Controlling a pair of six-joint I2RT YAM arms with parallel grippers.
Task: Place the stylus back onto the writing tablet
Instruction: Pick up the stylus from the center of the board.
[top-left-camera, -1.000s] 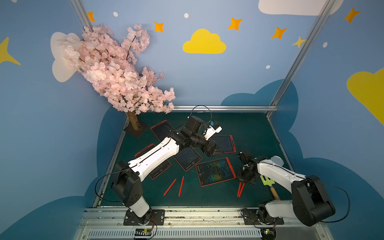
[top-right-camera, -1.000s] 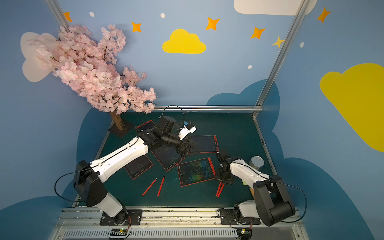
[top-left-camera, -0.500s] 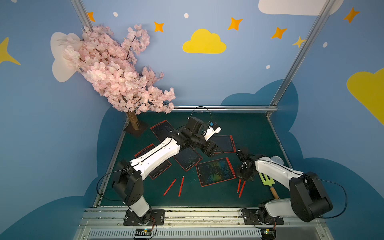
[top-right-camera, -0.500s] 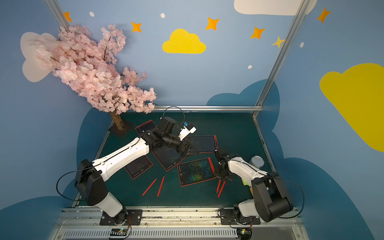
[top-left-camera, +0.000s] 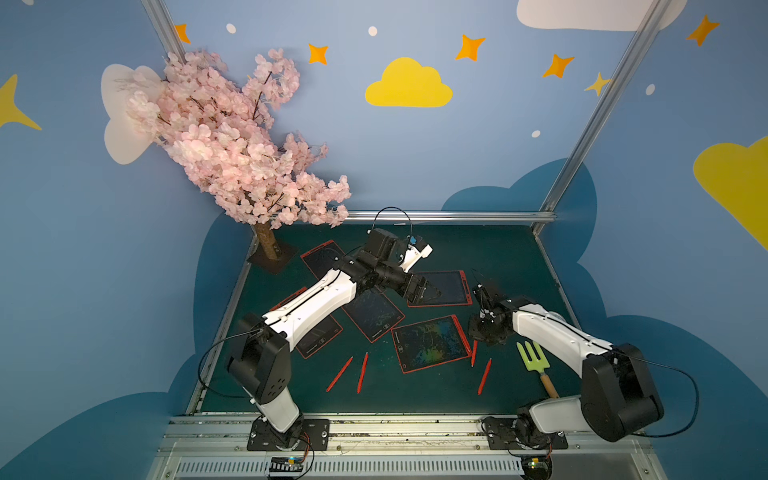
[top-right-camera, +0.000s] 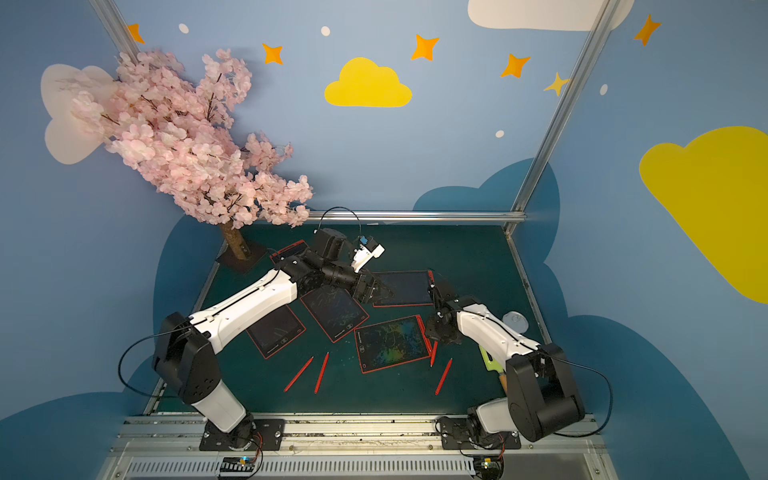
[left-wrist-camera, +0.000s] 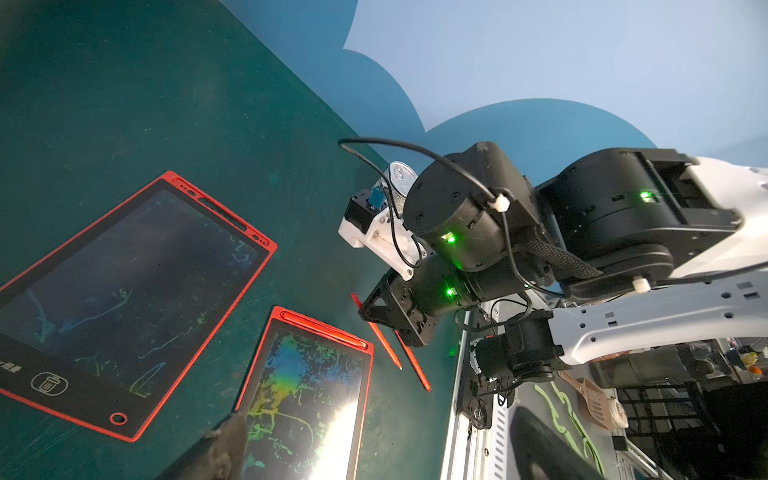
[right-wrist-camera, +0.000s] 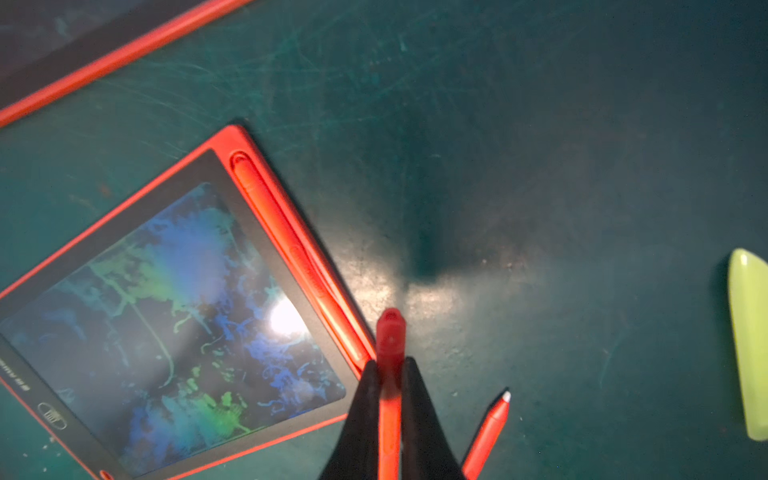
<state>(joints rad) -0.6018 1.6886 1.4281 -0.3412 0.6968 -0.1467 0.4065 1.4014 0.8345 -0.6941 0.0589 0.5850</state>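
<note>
My right gripper (right-wrist-camera: 390, 365) is shut on a red stylus (right-wrist-camera: 390, 332), held just off the near right corner of the writing tablet (right-wrist-camera: 166, 311) with colourful scribbles. That tablet's side slot holds another stylus (right-wrist-camera: 282, 232). In both top views the right gripper (top-left-camera: 482, 330) hangs over the tablet's right edge (top-left-camera: 430, 343), and the held stylus (top-left-camera: 473, 353) slants down below it. My left gripper (top-left-camera: 428, 289) is open with nothing in it, above a darker tablet (top-left-camera: 446, 286) farther back. In the left wrist view its fingers (left-wrist-camera: 220, 449) frame the colourful tablet (left-wrist-camera: 307, 395).
A loose stylus (top-left-camera: 484, 376) lies right of the held one, and two more (top-left-camera: 351, 374) lie near the front. Other red-framed tablets (top-left-camera: 374, 311) lie left of centre. A green garden fork (top-left-camera: 534, 361) lies at the right, a clear cup (top-right-camera: 515, 320) behind it, and a blossom tree (top-left-camera: 232, 145) at the back left.
My right gripper has drawn back from the two styluses at the front, carrying one of them up beside the colourful tablet's right edge. The left arm has barely moved.
</note>
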